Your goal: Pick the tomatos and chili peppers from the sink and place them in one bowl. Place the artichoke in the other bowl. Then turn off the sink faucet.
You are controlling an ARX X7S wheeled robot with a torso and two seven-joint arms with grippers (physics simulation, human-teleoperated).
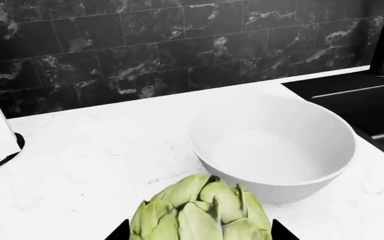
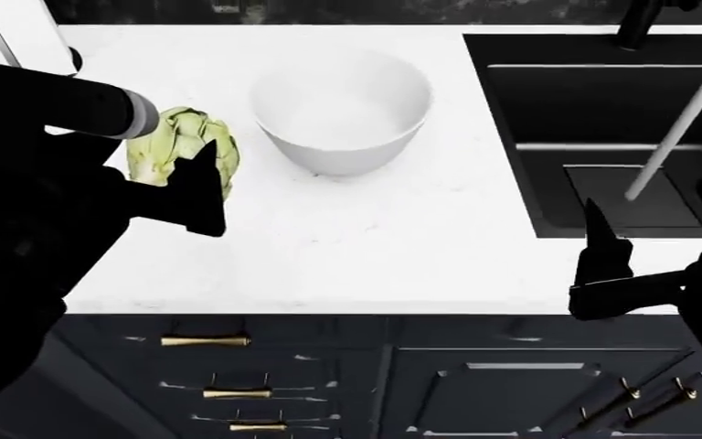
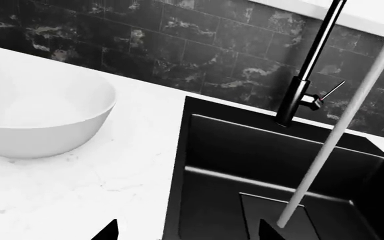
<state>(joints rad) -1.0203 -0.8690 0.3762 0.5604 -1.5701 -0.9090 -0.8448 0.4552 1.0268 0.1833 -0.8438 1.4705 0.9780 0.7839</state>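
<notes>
Step in hand: carrying the artichoke (image 2: 178,149) to the white bowl (image 2: 341,110); judged as the last leg before release.
Left tool (image 2: 193,187): clamped on the artichoke, a dark finger showing at each side of the globe at the bottom of the left wrist view.
Artichoke position: upper left of the head view, just left of the white bowl, not yet over its rim; whether it clears the bench (image 2: 364,247) cannot be told.
White bowl: upper centre of the head view, upright on the bench, nothing visible inside.
Right tool (image 2: 656,242): lower right of the head view, fingers apart, holding nothing, at the near edge of the sink (image 2: 510,137).
Sink faucet (image 3: 302,85): upper right of the right wrist view, a pale stream falling from it to the basin floor, so probably on.
Tomatos, chili peppers, wooden bowl: not visible.
Advice: lift enough that the leaves pass above the near rim, centre the globe over the bowl, lower, then part the fingers.
Risk: a low sideways approach may nudge the bowl toward the sink.
</notes>
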